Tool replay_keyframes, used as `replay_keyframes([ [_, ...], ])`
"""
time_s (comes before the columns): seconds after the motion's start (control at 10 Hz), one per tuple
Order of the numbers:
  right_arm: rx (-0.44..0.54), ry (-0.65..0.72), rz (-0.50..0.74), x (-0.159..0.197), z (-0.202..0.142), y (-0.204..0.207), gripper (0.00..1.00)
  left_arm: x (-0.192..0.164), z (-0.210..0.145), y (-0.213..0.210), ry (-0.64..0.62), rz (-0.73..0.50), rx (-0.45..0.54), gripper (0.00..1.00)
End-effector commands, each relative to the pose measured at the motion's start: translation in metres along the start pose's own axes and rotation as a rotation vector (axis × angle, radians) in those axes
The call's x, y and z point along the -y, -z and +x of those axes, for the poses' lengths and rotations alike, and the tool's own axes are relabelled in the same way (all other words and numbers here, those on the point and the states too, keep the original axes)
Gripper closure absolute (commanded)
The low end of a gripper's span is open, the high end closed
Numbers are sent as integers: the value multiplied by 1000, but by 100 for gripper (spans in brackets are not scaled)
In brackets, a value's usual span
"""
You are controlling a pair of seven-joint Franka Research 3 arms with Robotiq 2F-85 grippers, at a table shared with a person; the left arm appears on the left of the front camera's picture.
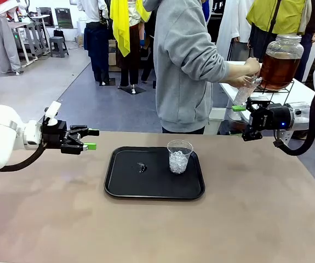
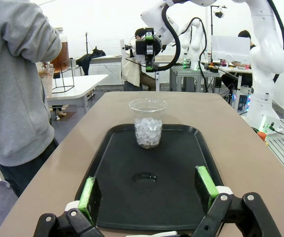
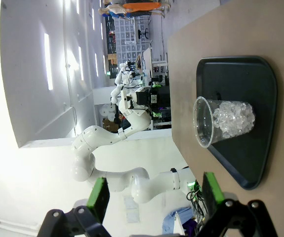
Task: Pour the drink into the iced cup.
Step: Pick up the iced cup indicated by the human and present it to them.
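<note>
- Centrally, cup (image 1: 179,156), part filled with ice, stands on black tray (image 1: 113,186), beside a wet spot (image 1: 141,166).
- Drink (image 1: 278,70) sits in jar (image 1: 288,49) on a far table; a person's hands (image 1: 248,70) hold a second cup (image 1: 245,90) against it.
- Left gripper (image 1: 91,139) and right gripper (image 1: 242,120), both spread and empty, flank the tray; drink lies beyond the right one.
</note>
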State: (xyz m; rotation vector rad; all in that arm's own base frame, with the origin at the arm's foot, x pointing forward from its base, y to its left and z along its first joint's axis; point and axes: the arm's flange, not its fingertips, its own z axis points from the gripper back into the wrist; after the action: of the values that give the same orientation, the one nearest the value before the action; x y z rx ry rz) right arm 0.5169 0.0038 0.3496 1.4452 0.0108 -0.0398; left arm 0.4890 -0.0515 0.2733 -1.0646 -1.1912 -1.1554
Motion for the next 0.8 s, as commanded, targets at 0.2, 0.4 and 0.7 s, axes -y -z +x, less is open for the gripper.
replay_keyframes([
  [0.2,5,-3,-5,-1,0,0,0,-1,2,1,-2,-1,-1,0],
  [0.4,5,-3,-5,-1,0,0,0,-1,2,1,-2,-1,-1,0],
  [0.7,5,-3,-5,-1,0,0,0,-1,2,1,-2,-1,-1,0],
])
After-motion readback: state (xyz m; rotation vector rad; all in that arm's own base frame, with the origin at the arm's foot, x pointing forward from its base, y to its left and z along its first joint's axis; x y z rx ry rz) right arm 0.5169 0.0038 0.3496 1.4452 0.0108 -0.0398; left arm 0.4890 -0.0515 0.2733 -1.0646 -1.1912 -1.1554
